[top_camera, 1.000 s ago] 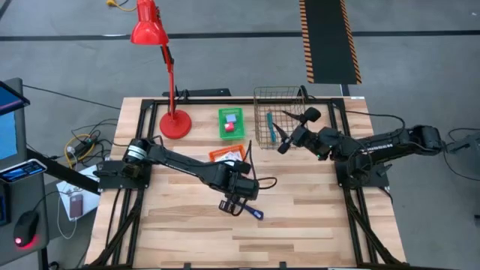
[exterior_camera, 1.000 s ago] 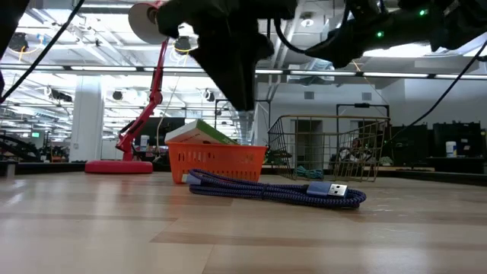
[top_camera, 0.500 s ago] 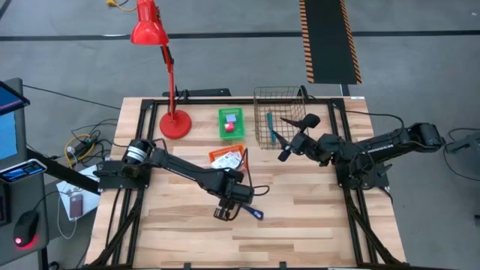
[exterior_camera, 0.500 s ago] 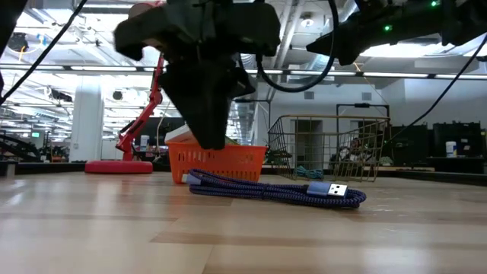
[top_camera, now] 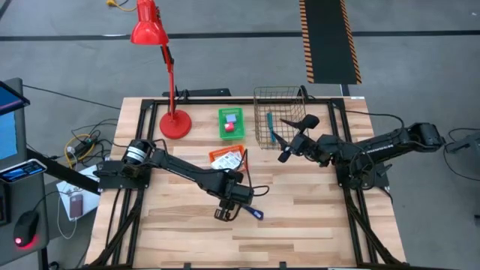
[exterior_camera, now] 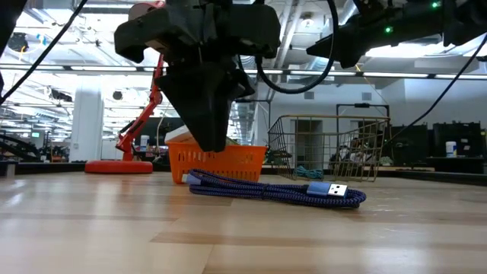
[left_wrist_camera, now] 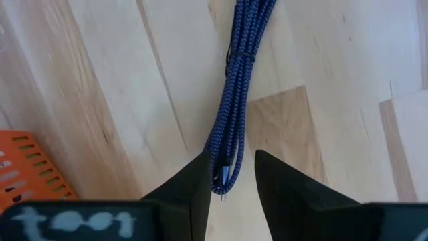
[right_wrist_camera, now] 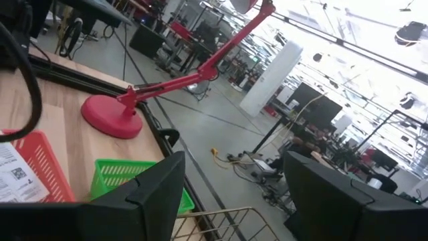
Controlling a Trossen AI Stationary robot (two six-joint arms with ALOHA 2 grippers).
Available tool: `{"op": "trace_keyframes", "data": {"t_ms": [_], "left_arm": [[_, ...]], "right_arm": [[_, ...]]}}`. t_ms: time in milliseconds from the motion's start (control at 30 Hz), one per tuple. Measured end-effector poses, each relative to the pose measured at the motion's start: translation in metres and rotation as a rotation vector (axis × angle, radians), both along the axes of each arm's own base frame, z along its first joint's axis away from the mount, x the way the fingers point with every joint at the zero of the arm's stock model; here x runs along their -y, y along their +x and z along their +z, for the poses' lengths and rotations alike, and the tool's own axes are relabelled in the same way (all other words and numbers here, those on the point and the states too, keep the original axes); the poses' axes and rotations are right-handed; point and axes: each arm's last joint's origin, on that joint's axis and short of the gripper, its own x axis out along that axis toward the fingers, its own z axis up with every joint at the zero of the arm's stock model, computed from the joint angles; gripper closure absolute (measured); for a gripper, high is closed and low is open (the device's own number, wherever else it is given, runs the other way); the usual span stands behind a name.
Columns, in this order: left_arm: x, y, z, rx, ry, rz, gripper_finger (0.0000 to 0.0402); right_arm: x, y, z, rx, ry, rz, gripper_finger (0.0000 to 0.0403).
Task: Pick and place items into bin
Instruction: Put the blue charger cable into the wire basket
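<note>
Left end effector (left_wrist_camera: pixel 231 179) dropped lower over cable (left_wrist_camera: pixel 237 80), jaws open astride end. Cable's soft, floppy; grab bundled middle. Right end effector (top_camera: pixel 289 139) open by basket (top_camera: pixel 279 114).

Overhead camera looks straight down on my whole table (top_camera: pixel 300 225). Low camera sits at tabletop level, close behind the blue cable (exterior_camera: pixel 274 188). My left wrist camera hangs just above that cable (shared by all three).

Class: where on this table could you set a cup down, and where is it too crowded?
Free: the bare boards of the table in front of the blue cable. Crowded: the back, with lamp base, green basket, orange basket and wire bin.
</note>
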Motion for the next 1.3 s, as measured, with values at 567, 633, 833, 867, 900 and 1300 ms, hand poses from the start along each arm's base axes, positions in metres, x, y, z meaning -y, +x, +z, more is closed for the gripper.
{"op": "trace_keyframes", "data": {"t_ms": [567, 633, 833, 867, 900, 1300], "left_arm": [[0.001, 0.005, -0.039, -0.106, 0.012, -0.01, 0.0296], [-0.001, 0.006, -0.039, -0.107, 0.008, -0.007, 0.03], [-0.001, 0.006, -0.038, -0.107, 0.009, -0.025, 0.0375], [-0.001, 0.006, -0.038, -0.108, 0.01, -0.025, 0.0384], [-0.001, 0.006, -0.037, -0.109, 0.01, -0.025, 0.0387], [0.002, 0.01, -0.014, -0.119, 0.088, -0.044, 0.0395]], "right_arm": [[-0.004, 0.0, -0.003, -0.02, 0.013, 0.02, 0.0154], [-0.004, 0.0, -0.003, -0.019, 0.013, 0.02, 0.0154], [-0.004, 0.0, -0.003, -0.004, 0.035, 0.018, 0.0154], [-0.004, 0.0, -0.003, 0.0, 0.041, 0.018, 0.0154], [-0.004, 0.0, -0.003, 0.002, 0.048, 0.019, 0.0154], [-0.024, -0.001, -0.003, 0.015, 0.065, 0.092, 0.0154]]}}
